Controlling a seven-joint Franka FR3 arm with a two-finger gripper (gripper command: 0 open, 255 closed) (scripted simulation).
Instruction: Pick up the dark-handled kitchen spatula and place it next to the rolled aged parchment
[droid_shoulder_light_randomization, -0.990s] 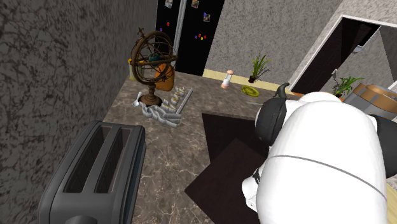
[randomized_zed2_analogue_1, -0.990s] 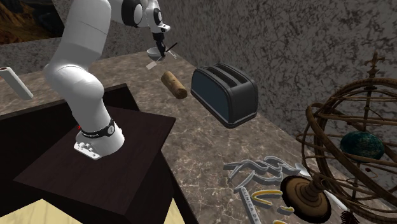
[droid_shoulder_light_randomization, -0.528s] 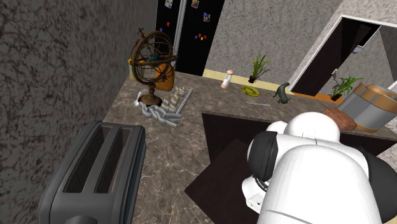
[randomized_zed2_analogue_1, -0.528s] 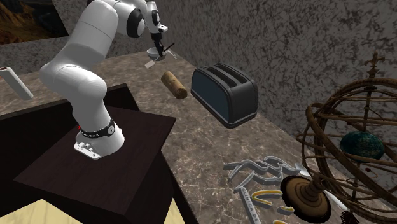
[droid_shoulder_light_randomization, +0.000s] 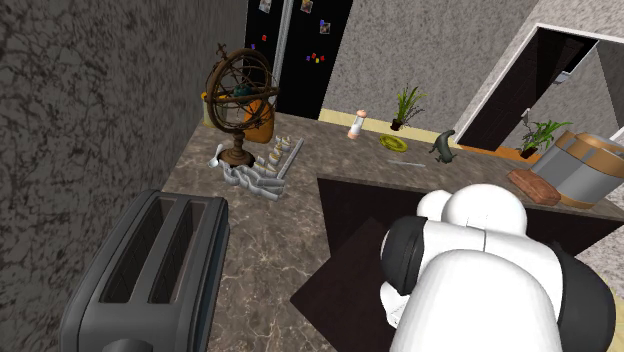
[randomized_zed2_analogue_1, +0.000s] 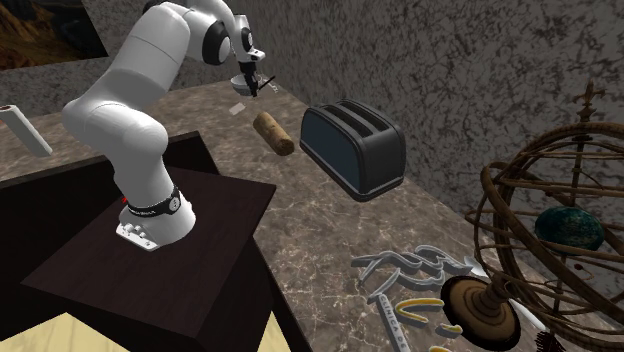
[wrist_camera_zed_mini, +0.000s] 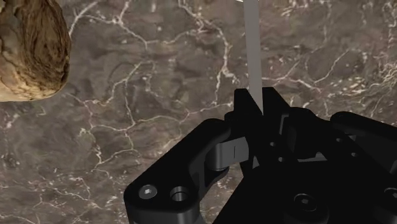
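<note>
Veined marble counter (wrist_camera_zed_mini: 127, 95), glossy toaster (randomized_zed2_analogue_1: 355, 150), perhaps metal spatula (wrist_camera_zed_mini: 252, 51)

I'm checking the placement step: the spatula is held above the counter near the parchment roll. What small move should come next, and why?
Probably lower the tool straight down. It is shut on the spatula, which hangs above the marbled counter, and the rolled parchment lies close beside it, so only height seems left to close before release.

Arm (randomized_zed2_analogue_1: 140, 70) has folded down, its upper link lower over the stand. Claw (randomized_zed2_analogue_1: 250, 82) edged toward the second exterior view's right. Spatula (randomized_zed2_analogue_1: 239, 107) blade now hangs slightly lower.
</note>
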